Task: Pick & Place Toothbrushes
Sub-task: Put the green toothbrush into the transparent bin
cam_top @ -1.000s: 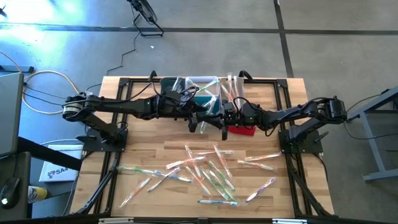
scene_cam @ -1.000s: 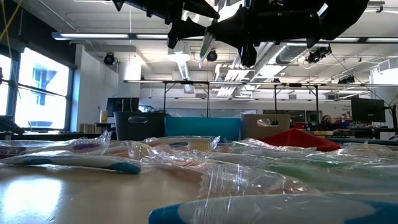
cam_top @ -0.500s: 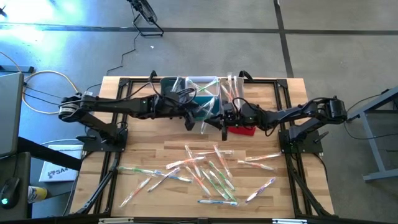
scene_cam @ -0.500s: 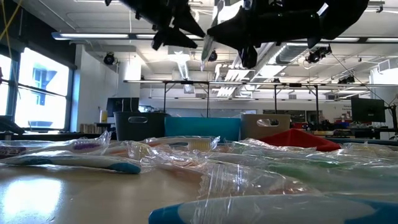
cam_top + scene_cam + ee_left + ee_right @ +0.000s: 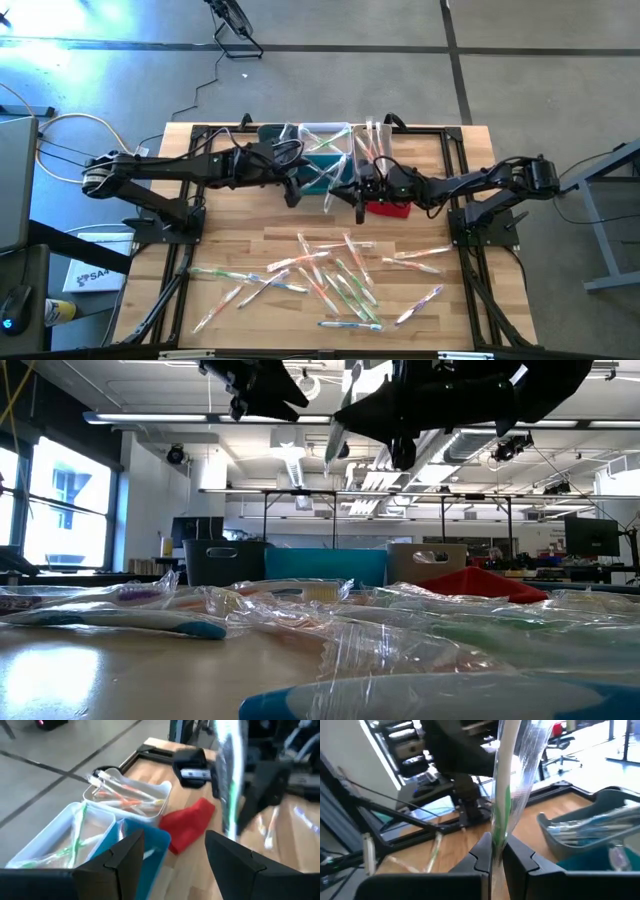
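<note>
My right gripper (image 5: 492, 852) hangs above the table's middle, in front of the bins, shut on a clear-wrapped toothbrush (image 5: 502, 785) with a green and white handle. My left gripper (image 5: 175, 860) stands open a little to the left of it (image 5: 292, 190), with nothing between its fingers; the held brush (image 5: 227, 780) shows beyond them. Many more wrapped toothbrushes (image 5: 330, 275) lie flat and scattered on the near half of the wooden table (image 5: 200, 245). My right gripper pinches the toothbrush's handle (image 5: 496, 837) between its two fingers. The fingers come level from the table's right and lie across the brush. The brush stands nearly upright, slightly tilted (image 5: 340, 420), lifted clear high above the table. Its lower part shows below the fingers.
At the far edge stand a white bin (image 5: 127, 800) holding orange brushes, a pale bin (image 5: 65, 840) holding green ones, and a teal bin (image 5: 145, 840). A red cloth (image 5: 390, 208) lies under the right gripper. Black frame rails (image 5: 190, 135) border the table.
My left gripper, open throughout, has drawn back from the held toothbrush toward the table's left edge, rising a little and rolling about its own line. My right gripper has kept still with the brush upright in it.
</note>
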Available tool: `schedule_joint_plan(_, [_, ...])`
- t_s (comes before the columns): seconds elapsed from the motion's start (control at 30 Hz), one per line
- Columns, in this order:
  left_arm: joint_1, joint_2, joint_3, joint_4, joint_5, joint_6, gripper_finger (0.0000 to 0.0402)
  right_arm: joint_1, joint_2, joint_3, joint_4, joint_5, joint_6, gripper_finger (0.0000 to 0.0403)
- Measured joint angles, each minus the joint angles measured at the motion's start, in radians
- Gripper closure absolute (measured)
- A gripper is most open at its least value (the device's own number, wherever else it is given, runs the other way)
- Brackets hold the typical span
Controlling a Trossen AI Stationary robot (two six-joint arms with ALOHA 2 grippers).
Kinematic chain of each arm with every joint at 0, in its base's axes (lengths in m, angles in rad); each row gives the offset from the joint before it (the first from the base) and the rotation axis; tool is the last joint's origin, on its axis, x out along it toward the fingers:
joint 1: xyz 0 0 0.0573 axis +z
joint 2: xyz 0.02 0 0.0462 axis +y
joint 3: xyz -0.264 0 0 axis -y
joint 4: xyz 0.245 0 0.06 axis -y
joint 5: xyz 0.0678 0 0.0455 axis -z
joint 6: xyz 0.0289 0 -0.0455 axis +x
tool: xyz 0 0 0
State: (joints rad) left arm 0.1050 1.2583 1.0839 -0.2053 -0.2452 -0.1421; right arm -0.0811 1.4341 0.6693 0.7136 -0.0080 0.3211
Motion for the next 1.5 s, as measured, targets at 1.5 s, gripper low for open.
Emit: schedule_joint_plan(1.5, [0.072, -0.659, -0.614, 0.371, 0.048, -0.054, 0.0196, -0.378, 0.075, 0.459, -0.494, -0.081, -0.255, 0.0388])
